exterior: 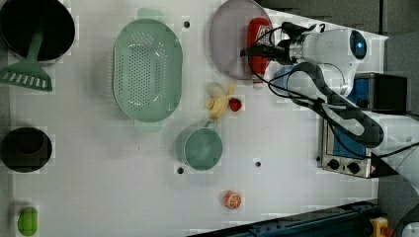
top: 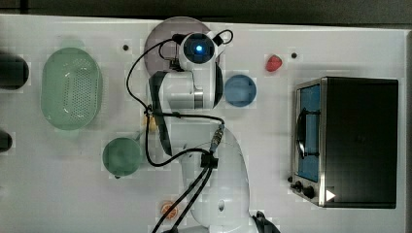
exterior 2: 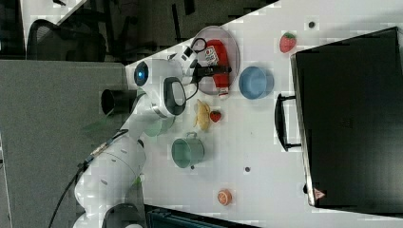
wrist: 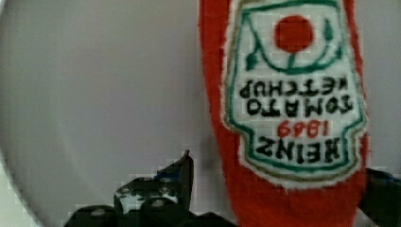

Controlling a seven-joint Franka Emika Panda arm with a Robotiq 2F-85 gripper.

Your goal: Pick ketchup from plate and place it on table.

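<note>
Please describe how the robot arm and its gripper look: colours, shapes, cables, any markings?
The arm has glossy white rounded segments with dark grey joint sections. A round black cap with a glowing blue light sits near the wrist. Black cables loop along it. The gripper has black fingers.

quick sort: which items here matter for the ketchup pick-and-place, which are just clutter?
Job: ketchup, lying on the plate; table; open gripper astride the bottle.

Clutter: green basket, green cup, blue bowl, banana, strawberries, orange slice, toaster oven.
</note>
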